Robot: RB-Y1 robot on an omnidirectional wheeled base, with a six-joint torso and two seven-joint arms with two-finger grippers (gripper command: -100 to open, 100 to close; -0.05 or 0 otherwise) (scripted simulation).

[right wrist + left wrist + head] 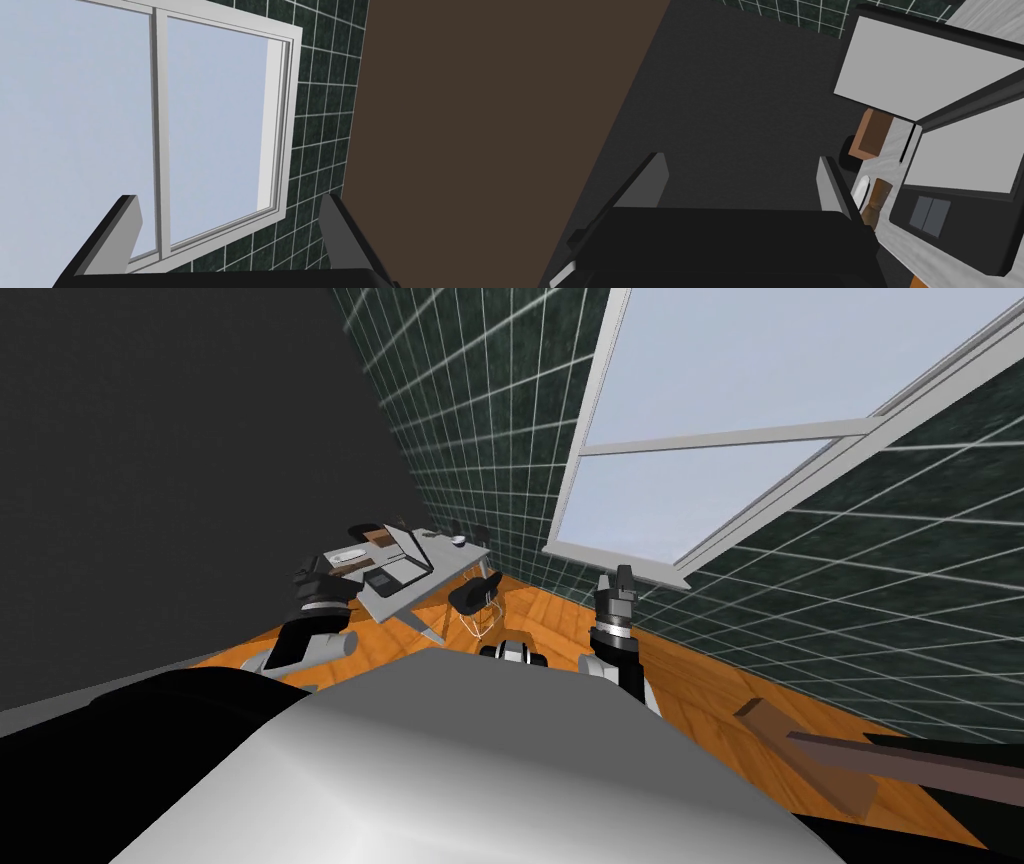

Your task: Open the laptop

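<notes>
Left tool (740, 165) hovers by the laptop (947, 242).
Fingers (647, 185) apart, ready to catch its edge off to one side; right tool (227, 200) idles, apart too.

— What sort of room do you have here?
— You have a home study. You can tell by the desk (452, 564) with a laptop (392, 574), the chair (476, 592) beside it, the wood floor (556, 614), the tiled wall (470, 408) and the big window (700, 378).
</notes>
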